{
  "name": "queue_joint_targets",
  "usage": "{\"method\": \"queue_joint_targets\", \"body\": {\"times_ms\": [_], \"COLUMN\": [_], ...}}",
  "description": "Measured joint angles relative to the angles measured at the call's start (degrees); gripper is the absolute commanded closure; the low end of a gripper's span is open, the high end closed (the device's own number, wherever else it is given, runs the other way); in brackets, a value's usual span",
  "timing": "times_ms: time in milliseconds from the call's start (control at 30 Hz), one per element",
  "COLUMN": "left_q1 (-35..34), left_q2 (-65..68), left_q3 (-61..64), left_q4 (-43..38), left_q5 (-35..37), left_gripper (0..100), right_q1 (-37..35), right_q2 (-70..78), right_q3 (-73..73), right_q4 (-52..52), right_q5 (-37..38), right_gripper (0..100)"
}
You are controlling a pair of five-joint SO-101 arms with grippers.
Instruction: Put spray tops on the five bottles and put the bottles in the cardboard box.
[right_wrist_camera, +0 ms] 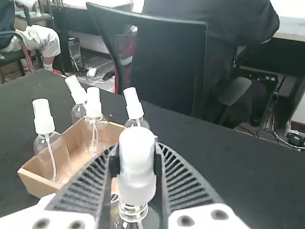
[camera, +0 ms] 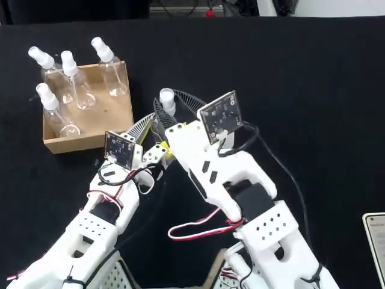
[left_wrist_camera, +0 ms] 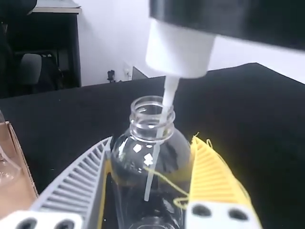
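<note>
The right gripper is open just a bit, closed tight around a white spray top. Its two black fingers press the top on both sides. The top is held straight up and down, w/ its thin tube hanging below it.

The left gripper is open wider and hugs a clear bottle. One grey finger is on one side and one yellow finger is on the other, both touching the round body. The bottle is held upright above the black tabletop. Its neck is open, and the tube goes down through the neck into the bottle. The white top itself sits above the neck, not on it yet.

The left arm comes in from the near left. The right arm comes in from the near middle and leans over the left gripper, so the top sits right above the bottle. Both grippers are just beside the near right corner of the cardboard box.

In the box stand four bottles, all w/ spray tops on.
</note>
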Motion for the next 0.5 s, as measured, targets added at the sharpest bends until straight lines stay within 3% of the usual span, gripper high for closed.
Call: {"method": "queue_joint_targets", "body": {"times_ms": [367, 500], "left_q1": [0.0, 0.0], "left_q2": [0.0, -0.1], "left_q3": [0.0, 0.0], "left_q4": [0.0, 0.0], "left_q5": [0.0, 0.1], "left_gripper": [90, 90], "right_q1": [0.0, 0.0], "right_q2": [-0.2, 7.5], "right_q3": [0.3, -1.7], "right_q4": [-0.1, 1.0], "right_q5": [0.0, -0.1], "right_gripper": [98.4, 98.4]}}
